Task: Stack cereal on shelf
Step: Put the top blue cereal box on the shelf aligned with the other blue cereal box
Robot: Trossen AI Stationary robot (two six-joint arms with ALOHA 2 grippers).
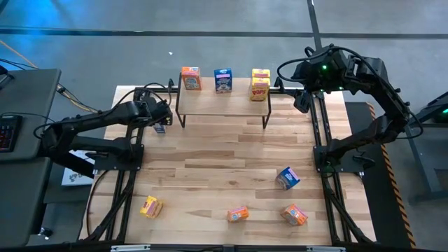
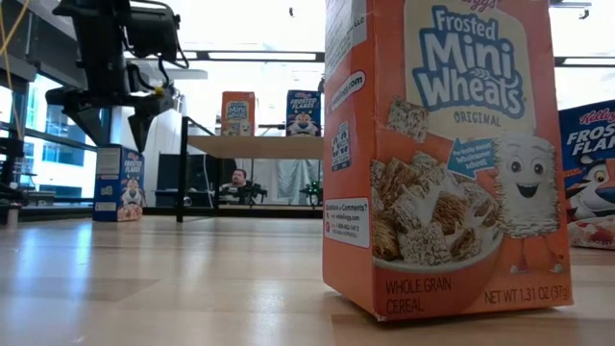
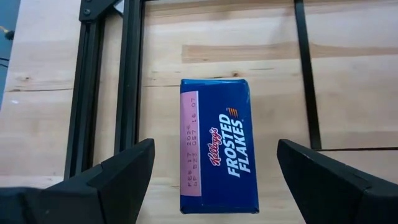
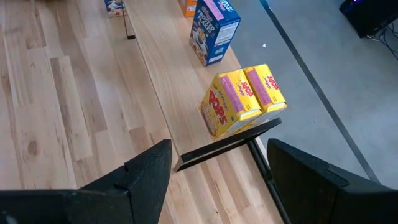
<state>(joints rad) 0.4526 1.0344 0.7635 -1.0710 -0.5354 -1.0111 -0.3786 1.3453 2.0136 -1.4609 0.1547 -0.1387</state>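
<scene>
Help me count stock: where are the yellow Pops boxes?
In the high view, the yellow Pops boxes stand on the shelf's right end, right of the blue box.

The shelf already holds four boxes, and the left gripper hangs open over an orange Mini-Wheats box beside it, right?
Nearly. The box under the open left gripper is a blue Frosted Flakes, not an orange Mini-Wheats, as the left wrist view shows. The rest holds: the shelf carries four boxes and that one stands beside it.
</scene>
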